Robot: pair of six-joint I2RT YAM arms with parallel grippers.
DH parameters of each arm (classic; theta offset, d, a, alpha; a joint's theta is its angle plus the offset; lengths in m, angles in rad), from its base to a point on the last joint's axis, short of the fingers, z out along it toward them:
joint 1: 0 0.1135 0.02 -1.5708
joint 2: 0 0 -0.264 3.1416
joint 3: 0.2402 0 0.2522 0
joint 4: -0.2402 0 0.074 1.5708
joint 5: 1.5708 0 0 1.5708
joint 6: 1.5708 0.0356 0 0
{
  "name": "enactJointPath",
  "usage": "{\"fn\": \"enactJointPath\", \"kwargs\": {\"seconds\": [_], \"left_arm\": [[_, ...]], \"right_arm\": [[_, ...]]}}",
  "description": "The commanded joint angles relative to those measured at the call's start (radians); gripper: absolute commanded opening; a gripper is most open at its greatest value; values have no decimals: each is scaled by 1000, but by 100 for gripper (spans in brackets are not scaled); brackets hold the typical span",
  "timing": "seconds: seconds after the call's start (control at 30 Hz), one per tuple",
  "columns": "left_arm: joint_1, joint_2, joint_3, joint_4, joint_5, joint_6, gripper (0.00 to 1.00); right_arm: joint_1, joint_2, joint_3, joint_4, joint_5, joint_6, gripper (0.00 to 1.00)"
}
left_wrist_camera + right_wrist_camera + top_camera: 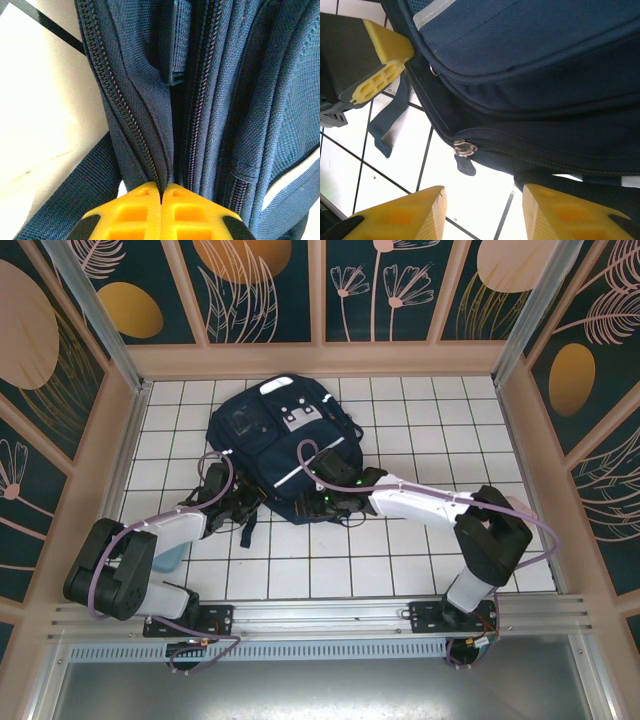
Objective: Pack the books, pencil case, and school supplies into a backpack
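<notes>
The dark navy backpack (pixel 283 440) lies flat on the white tiled floor, its white stripe running across the front. My left gripper (pixel 243 502) is at its near-left edge, shut on a fold of backpack fabric beside a zipper line (pixel 162 189). My right gripper (pixel 318 502) hovers at the near edge and stands open (pixel 482 210), with bare tile between its fingers. A metal zipper slider with a dark pull tab (pixel 464 149) sits just beyond the right fingertips, untouched. The left gripper's yellow fingers (pixel 385 60) press on the bag's seam. The books, pencil case and school supplies are mostly out of view.
A loose black strap (pixel 248 530) trails from the bag toward the left arm. A pale blue object (pixel 170 558) lies partly under the left arm. Patterned walls (pixel 120 440) enclose the tiled floor on three sides. A metal rail (pixel 320 618) runs along the near edge.
</notes>
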Motion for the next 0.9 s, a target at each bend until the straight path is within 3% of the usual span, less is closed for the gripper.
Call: {"fn": "enactJointPath", "kwargs": {"seconds": [0.0,0.23,0.53,0.77,0.87], "left_arm": [[14,-8,20,5,-22,24,2],[14,-5,22,10,-10,28,2],[14,-3,21,14,-5,33,3],[14,-3,19,15,-7,30,3],[14,-8,16,8,-20,27,3]], "right_arm": [[30,28,41,-20,36,55,43],[95,112,138,-108,214,199,42],[118,216,206,-139,231,262,41],[124,273,266,-196,301,283,32],[132,279,280,-245,343,291,22]]}}
